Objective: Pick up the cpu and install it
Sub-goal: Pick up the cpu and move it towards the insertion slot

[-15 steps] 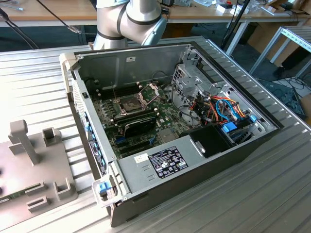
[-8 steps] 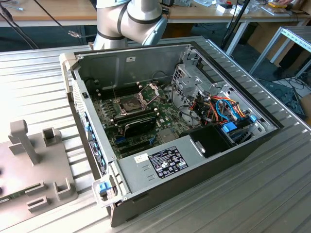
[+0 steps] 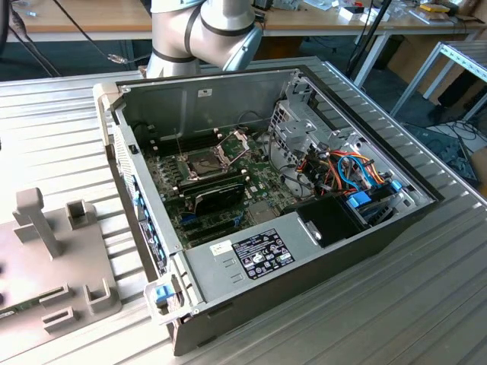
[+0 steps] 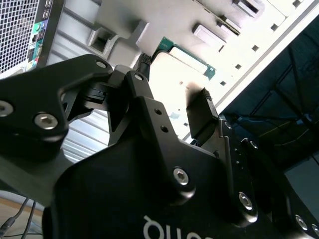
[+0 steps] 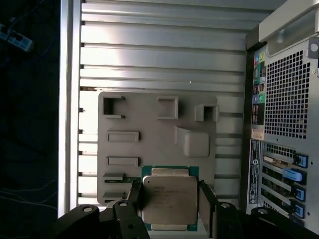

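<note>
The cpu (image 5: 169, 200) is a flat square chip with a dull silver top and a green rim. My gripper (image 5: 170, 198) is shut on it, one black finger on each side, and holds it raised above the grey fixture plate (image 5: 149, 132). The second wrist view looks along the fingers (image 4: 202, 107) at the cpu (image 4: 187, 69) held between their tips. In the exterior view, the open computer case (image 3: 335, 251) shows its green motherboard (image 3: 217, 217), with the cpu socket (image 3: 205, 162) uncovered and its hinged metal frame (image 3: 236, 142) swung up.
The grey fixture plate (image 3: 53, 266) lies on the ribbed metal table at the exterior view's left, beside the case's rear panel (image 5: 284, 124). A black expansion card (image 3: 219, 199), cables (image 3: 342, 171) and the power supply (image 3: 251, 255) stand close around the socket. The arm's base (image 3: 194, 34) rises behind the case.
</note>
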Motion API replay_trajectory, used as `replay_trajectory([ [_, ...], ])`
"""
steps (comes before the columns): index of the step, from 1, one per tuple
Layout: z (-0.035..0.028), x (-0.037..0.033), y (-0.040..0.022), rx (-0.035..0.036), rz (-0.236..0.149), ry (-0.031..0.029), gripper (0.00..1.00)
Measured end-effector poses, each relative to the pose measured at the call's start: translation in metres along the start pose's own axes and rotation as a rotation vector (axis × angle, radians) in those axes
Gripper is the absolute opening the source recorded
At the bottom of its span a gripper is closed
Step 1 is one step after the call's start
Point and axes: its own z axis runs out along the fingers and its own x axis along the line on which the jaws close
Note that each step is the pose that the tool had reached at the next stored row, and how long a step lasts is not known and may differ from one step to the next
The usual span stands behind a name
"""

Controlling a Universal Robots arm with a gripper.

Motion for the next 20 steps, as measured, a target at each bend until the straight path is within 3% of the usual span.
replay_trajectory([
  [7,0.0010,-0.0230,-0.0007,0.0000,0.000,0.0000,0.55],
  [11,0.0010,-0.0248,-0.0007,0.0000,0.000,0.0000,0.55],
  [12,0.0011,-0.0253,-0.0008,0.0000,0.000,0.0027,0.55],
  [13,0.0011,-0.0262,-0.0008,-0.0006,0.000,0.0124,0.55],
  [16,0.0012,-0.0266,-0.0008,-0.0007,0.000,0.0149,0.55],
  [20,0.0017,-0.0388,-0.0011,-0.0009,0.000,0.0186,0.55],
])
